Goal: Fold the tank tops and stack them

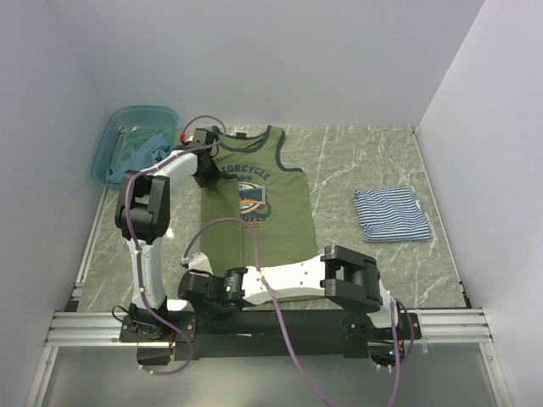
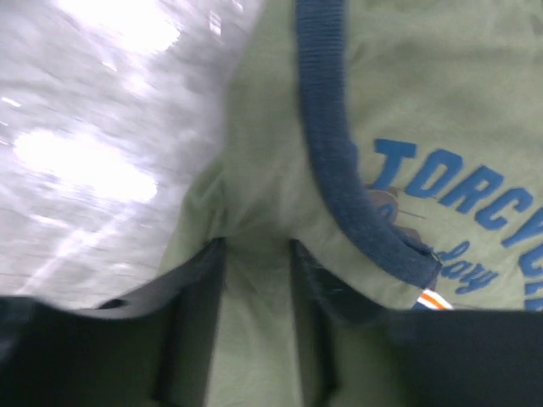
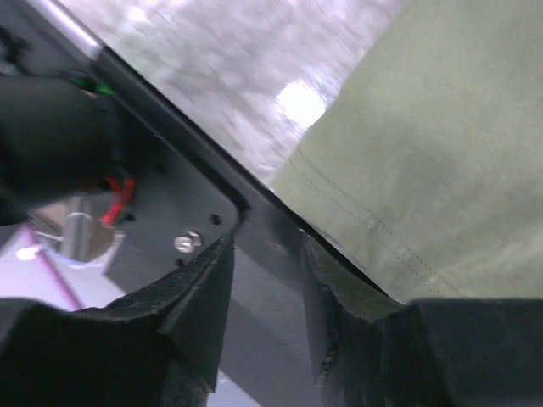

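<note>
The olive green tank top lies flat, lettering up, in the middle of the table. My left gripper is at its upper left side by the dark-trimmed armhole. In the left wrist view the gripper is partly open over a puckered fold of the olive fabric. My right gripper sits low at the table's front edge, just left of the hem's corner. In its wrist view the right gripper is open and empty, with the hem beside it. The striped tank top lies folded at the right. The teal-blue tank top is bunched in the basin.
The translucent teal basin stands at the far left corner. A metal rail runs along the near edge, with the arm bases on it. White walls close in the left, back and right sides. Marbled table surface shows between the olive and striped tops.
</note>
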Controlling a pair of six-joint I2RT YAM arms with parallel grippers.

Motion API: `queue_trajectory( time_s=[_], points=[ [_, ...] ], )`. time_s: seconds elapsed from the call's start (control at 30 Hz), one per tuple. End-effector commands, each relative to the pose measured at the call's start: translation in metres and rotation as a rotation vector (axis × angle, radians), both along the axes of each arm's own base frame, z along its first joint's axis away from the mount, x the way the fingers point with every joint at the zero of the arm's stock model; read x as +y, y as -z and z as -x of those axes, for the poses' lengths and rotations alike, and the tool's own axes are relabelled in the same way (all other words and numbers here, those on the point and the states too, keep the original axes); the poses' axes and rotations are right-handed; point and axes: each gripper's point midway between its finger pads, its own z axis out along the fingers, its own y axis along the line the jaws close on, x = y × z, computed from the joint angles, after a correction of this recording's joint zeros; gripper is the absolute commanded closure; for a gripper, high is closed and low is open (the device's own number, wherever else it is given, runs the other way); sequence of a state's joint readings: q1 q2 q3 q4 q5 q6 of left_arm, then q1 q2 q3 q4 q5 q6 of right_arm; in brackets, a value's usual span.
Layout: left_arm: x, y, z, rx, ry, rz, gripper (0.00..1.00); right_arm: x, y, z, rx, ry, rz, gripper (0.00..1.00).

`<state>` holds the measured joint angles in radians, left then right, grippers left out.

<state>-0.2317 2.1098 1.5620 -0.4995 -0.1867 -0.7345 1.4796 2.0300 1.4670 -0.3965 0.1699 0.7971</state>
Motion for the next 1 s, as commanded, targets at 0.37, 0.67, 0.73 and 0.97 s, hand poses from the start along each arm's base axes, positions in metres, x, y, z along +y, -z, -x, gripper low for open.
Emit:
queue_trajectory(
  time_s=[0.37, 0.67, 0.73, 0.97],
  points=[
    [-0.064, -0.177, -0.022, -0.384, 0.209, 0.162, 0.29, -0.188, -0.117, -0.199, -0.176, 0.529, -0.209, 0.4],
    [-0.157, -0.169, 0.068, -0.379, 0.294, 0.339, 0.36, -0.298, -0.101, -0.35, -0.223, 0.719, -0.135, 0.4],
    [-0.166, -0.163, 0.09, -0.371, 0.327, 0.373, 0.37, -0.311, -0.079, -0.375, -0.192, 0.737, -0.093, 0.41],
    [-0.204, -0.154, 0.167, -0.34, 0.474, 0.399, 0.37, -0.298, -0.066, -0.443, -0.182, 0.695, -0.079, 0.42]
  ],
)
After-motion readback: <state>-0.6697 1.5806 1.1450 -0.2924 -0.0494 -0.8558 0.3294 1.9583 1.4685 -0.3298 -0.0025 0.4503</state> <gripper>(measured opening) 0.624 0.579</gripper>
